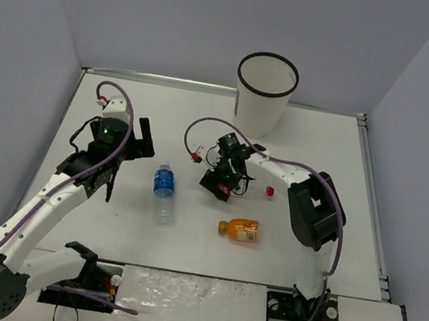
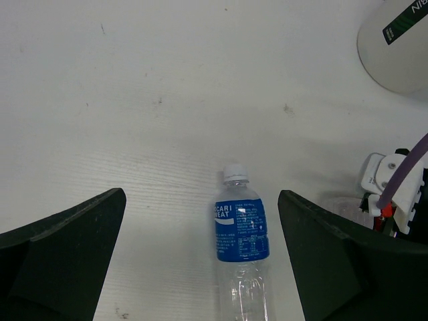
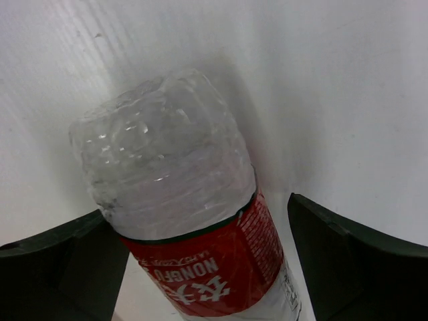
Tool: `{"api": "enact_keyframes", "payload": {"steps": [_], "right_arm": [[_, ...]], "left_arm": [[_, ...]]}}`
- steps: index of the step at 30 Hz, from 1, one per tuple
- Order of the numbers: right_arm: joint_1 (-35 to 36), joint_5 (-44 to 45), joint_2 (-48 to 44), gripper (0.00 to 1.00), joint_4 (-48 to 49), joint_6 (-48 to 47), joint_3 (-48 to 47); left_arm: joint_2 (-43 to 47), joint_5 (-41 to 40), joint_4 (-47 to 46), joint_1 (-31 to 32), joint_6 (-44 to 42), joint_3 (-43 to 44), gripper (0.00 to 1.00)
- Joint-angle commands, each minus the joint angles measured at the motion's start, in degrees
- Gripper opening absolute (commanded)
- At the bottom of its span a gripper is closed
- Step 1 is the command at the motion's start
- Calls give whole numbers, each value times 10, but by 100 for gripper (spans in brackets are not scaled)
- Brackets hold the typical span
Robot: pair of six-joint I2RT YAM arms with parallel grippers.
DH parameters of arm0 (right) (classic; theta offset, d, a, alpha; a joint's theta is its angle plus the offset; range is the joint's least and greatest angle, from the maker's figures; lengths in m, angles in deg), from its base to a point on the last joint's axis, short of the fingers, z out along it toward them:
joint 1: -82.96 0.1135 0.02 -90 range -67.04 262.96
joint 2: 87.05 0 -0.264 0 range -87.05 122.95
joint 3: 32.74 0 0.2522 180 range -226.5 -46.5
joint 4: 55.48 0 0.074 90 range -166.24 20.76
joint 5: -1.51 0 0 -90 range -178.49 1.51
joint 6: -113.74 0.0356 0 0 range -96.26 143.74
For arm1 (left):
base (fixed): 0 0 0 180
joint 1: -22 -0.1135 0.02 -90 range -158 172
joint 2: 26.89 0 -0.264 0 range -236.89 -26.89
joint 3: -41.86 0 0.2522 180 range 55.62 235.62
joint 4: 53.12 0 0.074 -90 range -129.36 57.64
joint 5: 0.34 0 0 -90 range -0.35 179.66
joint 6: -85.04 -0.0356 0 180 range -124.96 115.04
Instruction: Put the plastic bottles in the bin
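Observation:
The white bin [image 1: 266,86] with a black rim stands at the back of the table. A clear bottle with a blue label [image 1: 164,193] lies mid-table; in the left wrist view it [image 2: 241,231] lies ahead between the spread fingers. My left gripper [image 1: 136,140] is open and empty, to the bottle's left. My right gripper [image 1: 220,185] is open, and its fingers straddle the lying red-label bottle [image 3: 194,254], with a gap on the right side. Its red cap [image 1: 270,191] shows. A short orange bottle [image 1: 239,231] lies near the front. The plain clear and dark-label bottles are out of view.
Grey walls enclose the white table [image 1: 323,155] on three sides. The bin's base [image 2: 398,47] and part of the right arm [image 2: 394,194] show at the right of the left wrist view. Purple cables loop off both arms.

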Motion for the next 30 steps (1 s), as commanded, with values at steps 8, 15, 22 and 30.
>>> {"api": "enact_keyframes", "payload": {"steps": [8, 15, 22, 30], "right_arm": [[-3, 95, 3, 41, 8, 25, -50], [-8, 169, -81, 28, 13, 11, -119], [-17, 69, -162, 25, 88, 7, -229], [-148, 117, -165, 22, 556, 285, -212]], "left_arm": [[24, -11, -32, -7, -2, 8, 97], [43, -36, -23, -7, 7, 2, 97], [52, -55, -26, -8, 11, -6, 97], [40, -94, -33, -10, 6, -6, 97]]}}
